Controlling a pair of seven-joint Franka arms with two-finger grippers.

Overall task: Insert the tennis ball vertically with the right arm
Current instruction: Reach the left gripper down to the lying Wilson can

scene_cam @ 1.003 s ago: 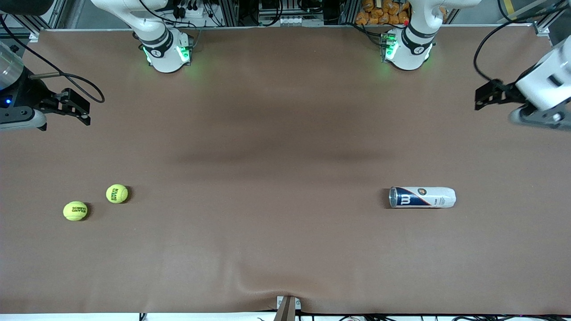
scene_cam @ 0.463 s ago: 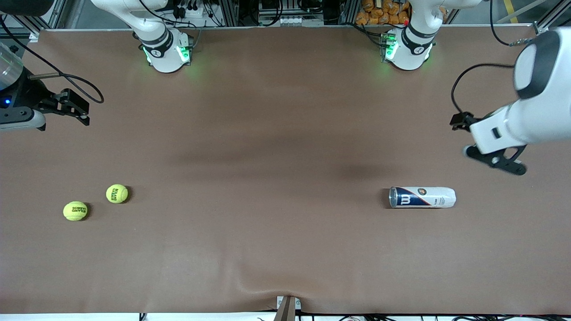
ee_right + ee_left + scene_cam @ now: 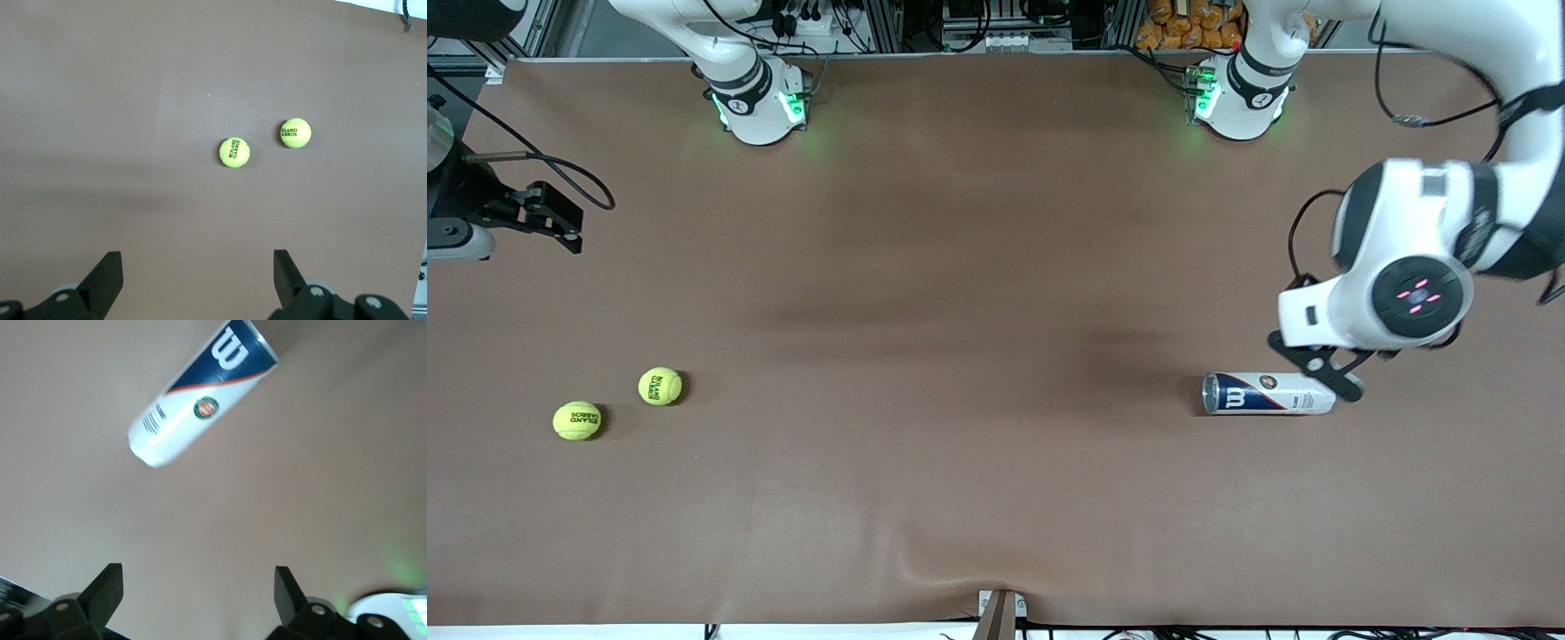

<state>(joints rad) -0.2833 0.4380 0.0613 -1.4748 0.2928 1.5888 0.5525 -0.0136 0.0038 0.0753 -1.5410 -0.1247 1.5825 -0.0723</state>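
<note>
Two yellow tennis balls lie near the right arm's end of the table: one (image 3: 660, 386) (image 3: 234, 152), and a second (image 3: 577, 420) (image 3: 295, 133) slightly nearer the front camera. A white and blue ball can (image 3: 1269, 393) (image 3: 200, 393) lies on its side toward the left arm's end, its open silver rim facing the balls. My left gripper (image 3: 1316, 366) (image 3: 198, 577) hangs open over the can's closed end, with nothing between its fingers. My right gripper (image 3: 449, 238) (image 3: 198, 261) is open and empty at the table's edge, well away from the balls.
The brown mat (image 3: 978, 293) covers the whole table, with a wrinkle (image 3: 960, 569) at its front edge. Both arm bases (image 3: 760, 102) (image 3: 1236, 98) stand along the back edge. A bracket (image 3: 1000, 613) sticks up at the front edge.
The left arm has swung in from the table's end and come down over the can's closed end. The right gripper has drifted slightly toward the table's edge. Balls and can have not moved.
</note>
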